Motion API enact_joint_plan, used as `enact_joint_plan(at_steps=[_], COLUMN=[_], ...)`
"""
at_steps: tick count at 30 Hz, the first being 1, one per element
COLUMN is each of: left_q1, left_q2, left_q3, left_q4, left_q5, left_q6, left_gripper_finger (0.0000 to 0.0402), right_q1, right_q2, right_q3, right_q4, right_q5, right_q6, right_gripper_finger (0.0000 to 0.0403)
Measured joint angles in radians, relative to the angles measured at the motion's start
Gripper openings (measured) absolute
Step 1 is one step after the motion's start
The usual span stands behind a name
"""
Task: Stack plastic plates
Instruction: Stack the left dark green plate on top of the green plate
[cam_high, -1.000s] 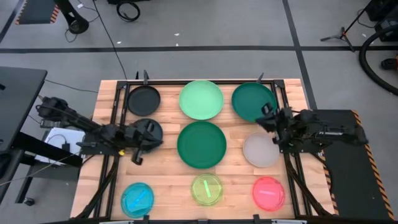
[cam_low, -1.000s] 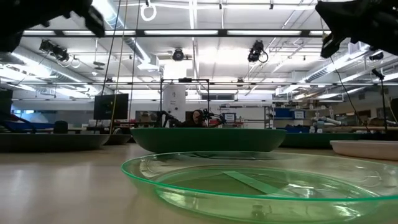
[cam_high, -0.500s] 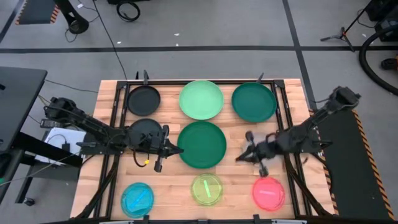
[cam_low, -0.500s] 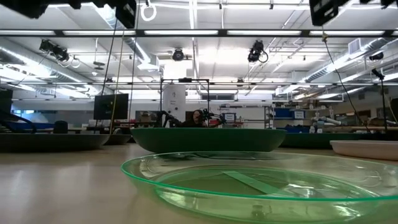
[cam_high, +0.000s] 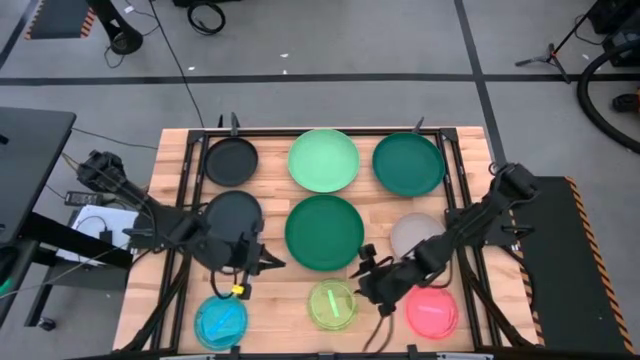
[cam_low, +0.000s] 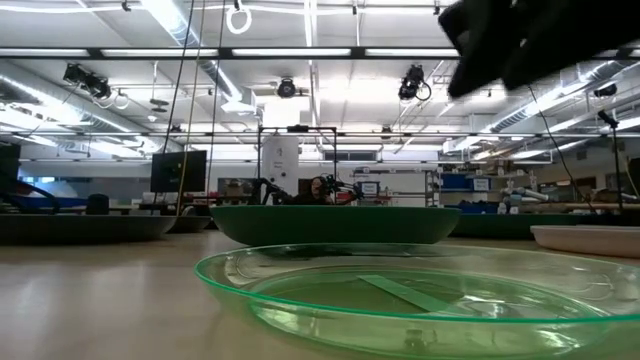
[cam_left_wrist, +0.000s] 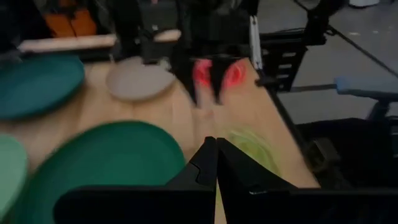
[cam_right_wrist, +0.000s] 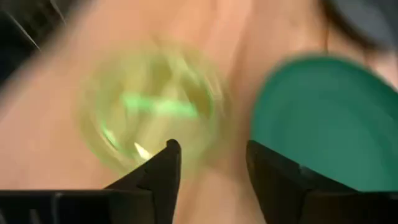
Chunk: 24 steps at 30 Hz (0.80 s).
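- Wooden surface (cam_high: 270, 150) mid-frame carries the plastic plates (cam_high: 324, 232) in three rows, none stacked.
- right gripper (cam_high: 372, 283) lower centre, fingers apart, empty, beside yellow-green plate (cam_high: 332, 303).
- left gripper (cam_high: 262, 264) closed, empty, left of dark green plate.

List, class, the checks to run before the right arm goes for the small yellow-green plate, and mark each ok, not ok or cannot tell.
1. Right tool fingers apart: ok.
2. Right tool carries nothing: ok.
3. Yellow-green plate uncovered, nothing stacked on it: ok.
4. Left tool shut and empty, clear of that plate: ok.
5. Pink plate free of the right arm: not ok, the arm passes over its edge.
6. Right tool's height above the table: cannot tell.
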Motion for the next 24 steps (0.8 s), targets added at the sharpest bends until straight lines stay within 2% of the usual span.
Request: enact_joint_plan(at_steps=[4,10,20,24], left_q1=[-0.028,-0.036,0.029,0.051], left_q2=[0.000,0.013,0.025,0.025], left_q3=[0.001,-0.013,-0.067,-0.071], left_q4=[-0.071,-0.176,-0.156,-0.159], left_q5=[0.000,-0.050,-0.079,-0.081], left_q6=[-0.084,-0.189,-0.238,-0.246], left_gripper_finger=[0.0011,0.0011,0.0011,0.0011], right_q1=[-0.044,-0.120,-0.212,-0.234], right_q2=[0.069,0.154,0.169,0.169], right_q3=[0.036,0.035,0.034,0.034], right_q4=[-0.091,-0.094,-0.102,-0.101], right_q5=[0.006,-0.039,-0.093,-0.136], right_q6=[0.003,-0.045,-0.124,-0.131], right_gripper_finger=[0.0205,0.0202,0.0199,0.0181])
